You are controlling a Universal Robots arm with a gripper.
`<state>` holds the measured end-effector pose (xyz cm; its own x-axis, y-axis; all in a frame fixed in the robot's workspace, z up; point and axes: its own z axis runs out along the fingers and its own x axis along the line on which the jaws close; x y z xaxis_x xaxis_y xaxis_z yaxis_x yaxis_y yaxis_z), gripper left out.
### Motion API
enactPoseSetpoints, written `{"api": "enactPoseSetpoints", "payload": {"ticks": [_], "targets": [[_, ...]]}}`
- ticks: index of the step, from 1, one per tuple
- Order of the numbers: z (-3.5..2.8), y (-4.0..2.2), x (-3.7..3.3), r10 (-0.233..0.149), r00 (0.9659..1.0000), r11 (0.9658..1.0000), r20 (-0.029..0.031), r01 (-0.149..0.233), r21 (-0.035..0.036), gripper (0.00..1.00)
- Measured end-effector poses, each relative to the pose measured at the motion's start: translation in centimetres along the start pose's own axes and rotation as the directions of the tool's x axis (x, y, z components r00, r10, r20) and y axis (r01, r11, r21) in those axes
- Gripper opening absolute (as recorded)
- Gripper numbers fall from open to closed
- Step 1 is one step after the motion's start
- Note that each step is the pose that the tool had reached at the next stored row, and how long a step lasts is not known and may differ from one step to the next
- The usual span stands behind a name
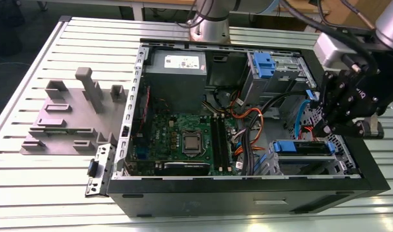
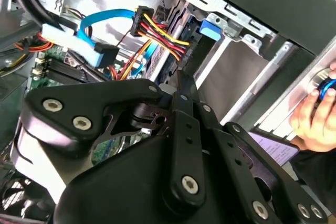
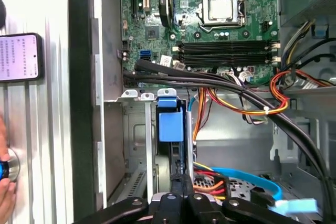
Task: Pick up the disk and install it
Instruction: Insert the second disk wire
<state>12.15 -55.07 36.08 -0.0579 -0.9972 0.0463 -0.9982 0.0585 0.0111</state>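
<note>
An open black desktop computer case point(image 1: 248, 198) lay on its side on the slatted aluminium worktop point(image 1: 42, 183), its green motherboard point(image 1: 183, 140) facing up. The arm's black metal hand point(image 1: 327, 130) hung over the case at the exterior view's right, just beside the lower drive bay. The disk point(image 1: 302, 147), a flat drive in a blue plastic carrier frame, sat in that bay, near the case's front wall.

In the first wrist view the hand point(image 3: 178, 179) was in line with the disk's blue frame point(image 3: 170, 121), which stood between the bay's pale metal rails. In the second wrist view the hand point(image 2: 181, 80) pointed at the dark slot below the blue frame point(image 2: 212, 27). The hand was clenched, but whether it touched the disk could not be told.

Orange, red and yellow cables point(image 3: 273, 95) crossed just beside the bay. A grey metal box point(image 1: 177, 67) with a white label sat at the case's far end. A grey moulded fixture point(image 1: 67, 116) stood on the worktop, close beside the case. A person's hand point(image 2: 315, 114) showed outside the case, near a lit phone point(image 3: 20, 57).
</note>
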Motion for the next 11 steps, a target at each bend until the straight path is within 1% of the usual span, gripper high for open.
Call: {"api": "enactPoseSetpoints", "payload": {"ticks": [5, 7, 9, 11], "targets": [[-1.73, 0.02, -0.02, 0.0, 1.0, 1.0, 0.0001, 0.0, 0.0, 0.11], [-2.26, 0.03, -0.09, 0.0, 1.0, 1.0, -0.0001, 0.0, 0.0, 0.11], [-2.45, 0.05, -0.39, 0.0, 1.0, 1.0, 0.0002, 0.0, 0.0, 0.11], [-2.52, 0.08, -0.83, 0.0, 1.0, 1.0, -0.0005, 0.0, 0.0, 0.11]]}}
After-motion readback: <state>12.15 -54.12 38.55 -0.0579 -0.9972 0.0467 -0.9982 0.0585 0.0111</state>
